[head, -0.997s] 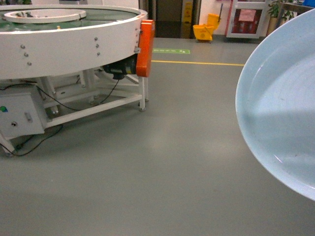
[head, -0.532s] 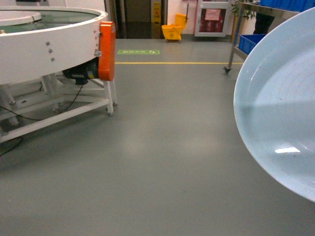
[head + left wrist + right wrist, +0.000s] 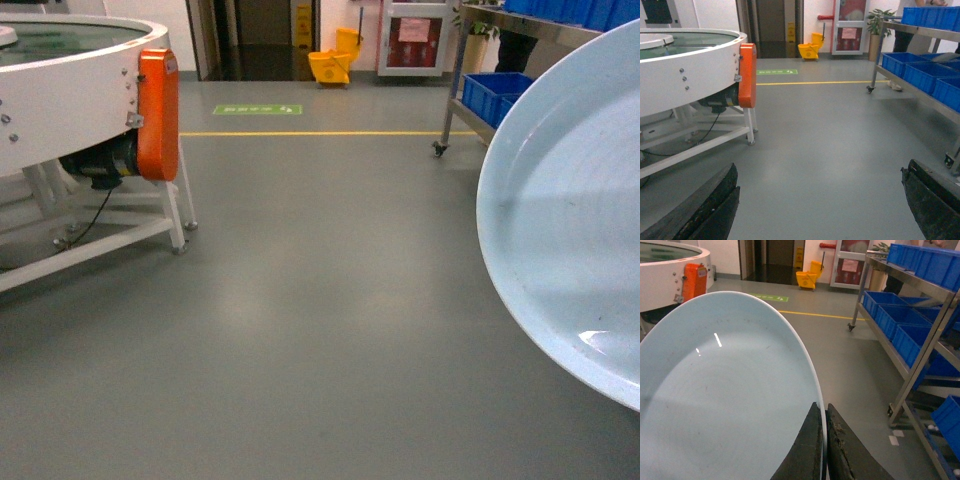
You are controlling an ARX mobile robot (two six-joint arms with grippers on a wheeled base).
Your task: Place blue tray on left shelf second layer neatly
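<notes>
Pinching the blue tray (image 3: 725,400) rim at lower centre, the right claw (image 3: 824,450) is clamped; the left claw (image 3: 820,210) gapes empty.

The blue tray (image 3: 725,400) is a pale, glossy sky blue with faint dark specks. The black pincer (image 3: 824,450) at the bottom of the frame contrasts with it. At right, the shelf (image 3: 920,360) is shiny steel, carrying deep blue crates (image 3: 912,342). The floor (image 3: 300,330) is grey-green with a yellow line (image 3: 310,133). A white round machine (image 3: 60,95) has an orange cover (image 3: 158,115); a yellow mop bucket (image 3: 335,62) stands far back.
</notes>
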